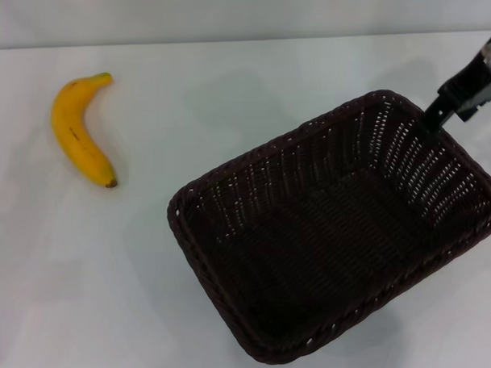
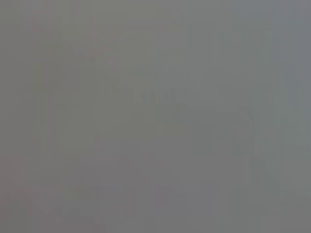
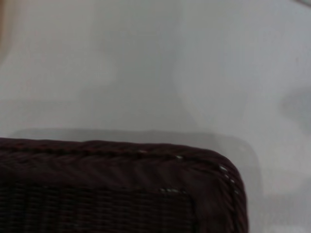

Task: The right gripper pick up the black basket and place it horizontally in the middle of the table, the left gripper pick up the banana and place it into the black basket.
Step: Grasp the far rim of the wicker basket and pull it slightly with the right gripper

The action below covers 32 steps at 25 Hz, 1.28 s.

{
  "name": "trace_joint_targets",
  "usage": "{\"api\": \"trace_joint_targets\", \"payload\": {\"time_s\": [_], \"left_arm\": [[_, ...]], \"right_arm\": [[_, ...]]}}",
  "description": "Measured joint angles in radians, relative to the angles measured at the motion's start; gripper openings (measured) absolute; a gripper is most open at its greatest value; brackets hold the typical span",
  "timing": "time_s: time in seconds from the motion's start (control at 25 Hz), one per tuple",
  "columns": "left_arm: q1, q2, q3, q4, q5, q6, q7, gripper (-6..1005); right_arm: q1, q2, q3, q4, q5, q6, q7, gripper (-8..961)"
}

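The black basket (image 1: 254, 176) takes up the right half of the head view, set at a slant, its long side running from near left to far right. It is empty. My right gripper (image 1: 433, 117) comes in from the upper right and hovers open just above the braided rim at the basket's far right corner. The right wrist view shows that rim (image 3: 121, 162) close up, with the white table (image 3: 146, 63) beyond it. The banana (image 1: 78, 129) lies on the table (image 1: 226, 88) at the far left, well apart from the basket, stem tip pointing away from me. My left gripper is out of view; the left wrist view shows only plain grey.
The white table runs to a far edge along the top of the head view. Bare tabletop lies between the banana and the basket and along the near left.
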Motion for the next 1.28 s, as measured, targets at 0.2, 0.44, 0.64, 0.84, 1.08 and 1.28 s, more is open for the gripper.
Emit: {"api": "trace_joint_targets", "payload": {"time_s": [0.2, 0.44, 0.64, 0.84, 1.08, 1.28], "left_arm": [[0.003, 0.008, 0.004, -0.002, 0.034, 0.002, -0.002, 879], [0.007, 0.011, 0.004, -0.007, 0.049, 0.002, -0.003, 879], [0.016, 0.011, 0.004, -0.008, 0.050, 0.002, -0.003, 879], [0.020, 0.011, 0.004, -0.009, 0.051, 0.002, -0.002, 878], [0.024, 0.010, 0.004, -0.011, 0.051, 0.006, 0.000, 878], [0.031, 0.006, 0.003, -0.009, 0.051, 0.009, 0.000, 878]], "right_arm": [[0.001, 0.011, -0.004, 0.037, -0.034, -0.020, 0.021, 744], [-0.008, 0.017, -0.039, 0.092, -0.039, -0.064, 0.061, 729], [0.006, 0.019, -0.059, 0.165, -0.037, -0.105, 0.078, 717], [0.026, 0.019, -0.082, 0.240, -0.036, -0.148, 0.090, 705], [0.024, 0.019, -0.159, 0.254, -0.035, -0.188, 0.100, 690], [0.024, 0.019, -0.163, 0.262, -0.019, -0.184, 0.094, 677]]}}
